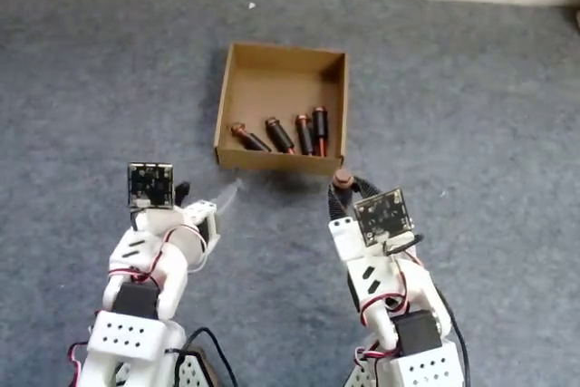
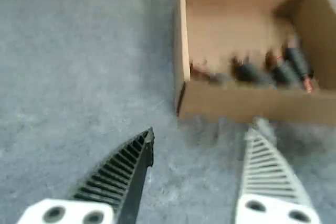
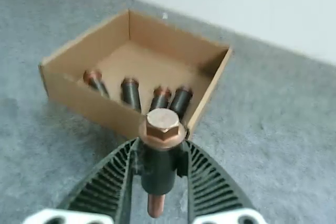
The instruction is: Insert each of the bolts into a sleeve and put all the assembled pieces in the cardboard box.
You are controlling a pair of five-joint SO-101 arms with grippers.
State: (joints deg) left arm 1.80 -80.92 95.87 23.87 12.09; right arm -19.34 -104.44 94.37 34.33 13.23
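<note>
A cardboard box (image 1: 236, 95) (image 2: 247, 106) (image 3: 84, 98) sits on the grey carpet with several assembled bolt-and-sleeve pieces (image 1: 281, 136) (image 2: 286, 69) (image 3: 131, 92) lying along its near wall. My right gripper (image 3: 157, 163) (image 1: 344, 189) is shut on another assembled piece (image 3: 159, 166) (image 1: 343, 179), a copper hex-head bolt in a black sleeve, held upright just in front of the box's near right corner. My left gripper (image 2: 202, 148) (image 1: 208, 198) is open with nothing between its fingers, hovering over the carpet in front of the box's near left corner.
Grey carpet (image 1: 471, 115) surrounds the box on all sides. A pale wall (image 3: 252, 3) runs behind the box.
</note>
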